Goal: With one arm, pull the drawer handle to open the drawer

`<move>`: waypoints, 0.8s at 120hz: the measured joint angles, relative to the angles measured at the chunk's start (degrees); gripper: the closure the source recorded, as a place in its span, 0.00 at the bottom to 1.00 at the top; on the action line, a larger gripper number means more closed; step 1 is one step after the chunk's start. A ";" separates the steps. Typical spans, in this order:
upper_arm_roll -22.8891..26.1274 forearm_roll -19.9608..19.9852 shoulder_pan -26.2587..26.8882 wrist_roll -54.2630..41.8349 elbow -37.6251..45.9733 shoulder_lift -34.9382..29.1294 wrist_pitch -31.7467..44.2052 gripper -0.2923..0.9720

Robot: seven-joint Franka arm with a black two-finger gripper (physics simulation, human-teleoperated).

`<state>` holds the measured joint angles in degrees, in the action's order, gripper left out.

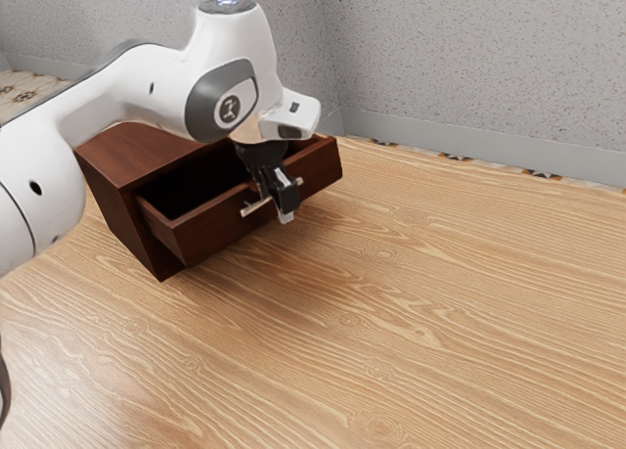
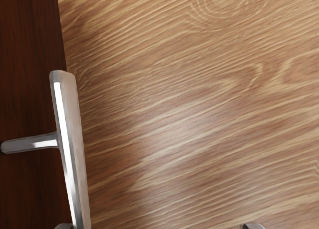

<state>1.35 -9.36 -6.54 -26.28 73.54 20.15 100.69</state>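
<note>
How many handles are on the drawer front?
1: a silver bar handle on the middle of the drawer front, at the end effector. The arm may hide others.

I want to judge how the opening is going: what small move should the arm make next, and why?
Probably pull the handle a little farther from the cabinet, straight along the slide of the drawer. The drawer is only partly out, its dark inside showing, and the open gripper sits right at the handle, so a short outward pull looks possible.

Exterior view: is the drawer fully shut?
No, the drawer sticks out of the cabinet, with its dark inside showing.
</note>
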 joint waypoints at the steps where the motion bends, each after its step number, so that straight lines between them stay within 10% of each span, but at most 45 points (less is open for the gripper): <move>1: 0.07 0.01 0.01 0.03 0.06 -0.02 0.00 0.45; 96: 4.37 -1.10 4.28 2.71 -0.24 -7.26 -6.96 0.28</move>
<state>5.72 -10.46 -2.26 -23.57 73.30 12.89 93.73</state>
